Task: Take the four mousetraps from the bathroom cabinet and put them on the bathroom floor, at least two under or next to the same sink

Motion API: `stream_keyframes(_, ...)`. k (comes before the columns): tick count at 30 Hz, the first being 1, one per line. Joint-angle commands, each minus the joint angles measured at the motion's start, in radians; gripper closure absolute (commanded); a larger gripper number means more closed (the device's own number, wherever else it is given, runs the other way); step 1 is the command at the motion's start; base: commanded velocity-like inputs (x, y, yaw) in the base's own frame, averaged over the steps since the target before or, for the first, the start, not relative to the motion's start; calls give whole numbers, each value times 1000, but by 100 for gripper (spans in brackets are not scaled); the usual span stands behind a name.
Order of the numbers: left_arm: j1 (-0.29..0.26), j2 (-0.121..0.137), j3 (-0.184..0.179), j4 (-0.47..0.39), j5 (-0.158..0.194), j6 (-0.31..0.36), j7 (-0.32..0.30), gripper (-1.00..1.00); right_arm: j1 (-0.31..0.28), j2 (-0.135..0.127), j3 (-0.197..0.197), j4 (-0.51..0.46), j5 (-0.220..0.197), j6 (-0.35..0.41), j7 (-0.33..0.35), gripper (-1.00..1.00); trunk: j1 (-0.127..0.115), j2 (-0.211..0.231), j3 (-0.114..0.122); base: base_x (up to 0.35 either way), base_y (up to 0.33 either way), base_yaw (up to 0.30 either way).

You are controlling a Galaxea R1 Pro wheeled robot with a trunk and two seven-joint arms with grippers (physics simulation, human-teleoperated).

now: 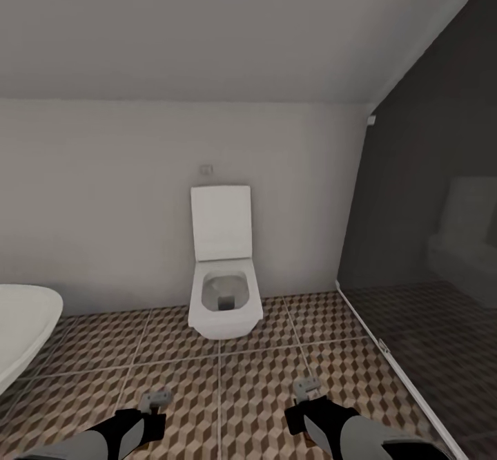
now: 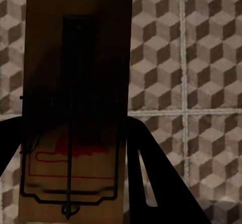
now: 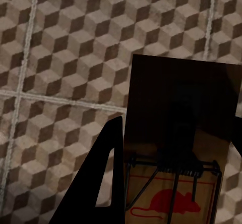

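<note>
Each gripper holds one mousetrap. My left gripper (image 2: 75, 188) is shut on a brown wooden mousetrap (image 2: 75, 82) with a wire and a red mark, held above the cube-patterned bathroom floor (image 2: 201, 57). A second mousetrap (image 3: 176, 133) with a red mouse print sits in my right gripper (image 3: 171, 199), which is shut on it over the same floor (image 3: 65, 47). In the head view both grippers hang low at the picture's bottom, left gripper (image 1: 155, 403) and right gripper (image 1: 308, 391), over the floor (image 1: 255, 377). The cabinet is out of view.
A white square toilet (image 1: 224, 287) with its lid up stands against the white wall straight ahead. The curved white rim of the sink (image 1: 24, 325) is at the left. A grey glass partition (image 1: 428, 239) runs along the right, its bottom rail (image 1: 386, 353) crossing the floor diagonally.
</note>
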Motion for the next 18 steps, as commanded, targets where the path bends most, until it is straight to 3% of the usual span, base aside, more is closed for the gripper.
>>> stream_keyframes(1,-1,0,-8,-1,7,4,0,100,-1,0,-2,2,7,1,-1,100,4,-8,-4,0,0,0)
stream_keyframes(18,0,0,-8,-1,7,4,1,100,1,-4,-2,2,7,-2,-1,100,69,-127,-57,0,0,0)
